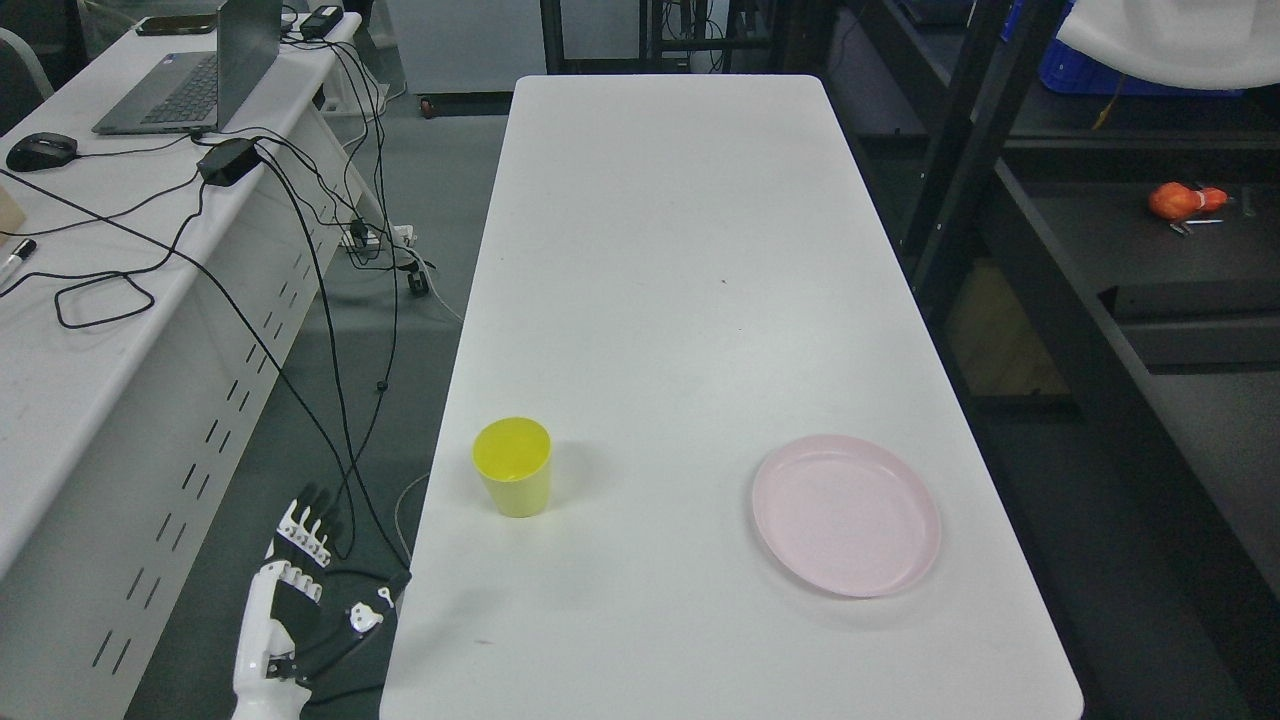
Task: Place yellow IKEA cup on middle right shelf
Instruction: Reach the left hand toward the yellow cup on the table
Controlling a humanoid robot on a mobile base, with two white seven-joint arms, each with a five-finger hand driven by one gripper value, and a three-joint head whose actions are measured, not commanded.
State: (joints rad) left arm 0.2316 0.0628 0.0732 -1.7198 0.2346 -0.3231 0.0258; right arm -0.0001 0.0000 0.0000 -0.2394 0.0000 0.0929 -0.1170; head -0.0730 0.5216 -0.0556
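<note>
A yellow cup [513,467] stands upright and open-topped on the white table [660,250], close to its left edge. My left hand [298,570] is to the left of the table edge, apart from the cup, its fingers relaxed and holding nothing. The black shelving [1010,220] runs along the table's right side. My right hand does not show.
A pink plate [846,514] lies on the table to the cup's right. An orange toy [1185,200] sits on a shelf board. On the left, a desk [80,330] carries a laptop [195,75], a mouse [41,151] and cables [330,300] trailing to the floor.
</note>
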